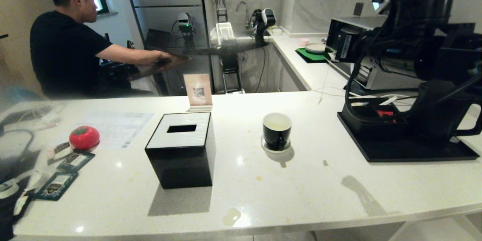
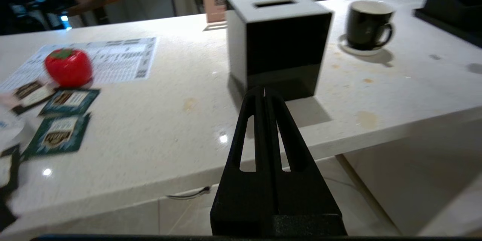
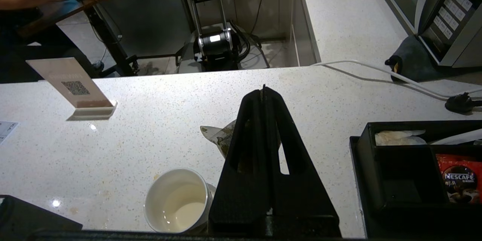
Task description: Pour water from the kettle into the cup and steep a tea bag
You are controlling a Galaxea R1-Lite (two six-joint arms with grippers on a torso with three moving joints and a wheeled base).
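While the right gripper (image 3: pixel 263 89) is hovering over the desk (image 1: pixel 301 196) with its fingers pressed together, it's pinching the tea bag (image 3: pixel 222 137), which is hanging just past the far side of the cup (image 3: pixel 177 200). The cup is sitting on its little saucer (image 1: pixel 276 147) mid-desk, open, with pale liquid showing at the bottom. Off to the right, the kettle (image 1: pixel 440 109) is standing on a black tray (image 1: pixel 410 150), mostly hidden behind the right arm. The left gripper (image 2: pixel 264 92) is hanging near the desk's front edge, fully closed and holding nothing, pointing toward a black tissue box (image 1: pixel 182 150) left of the cup. Further left, a red tomato-shaped thing (image 1: pixel 84 137) and some teal packets (image 1: pixel 64 173) are lying around. A person (image 1: pixel 64 45) in a black shirt is sitting at the far left.
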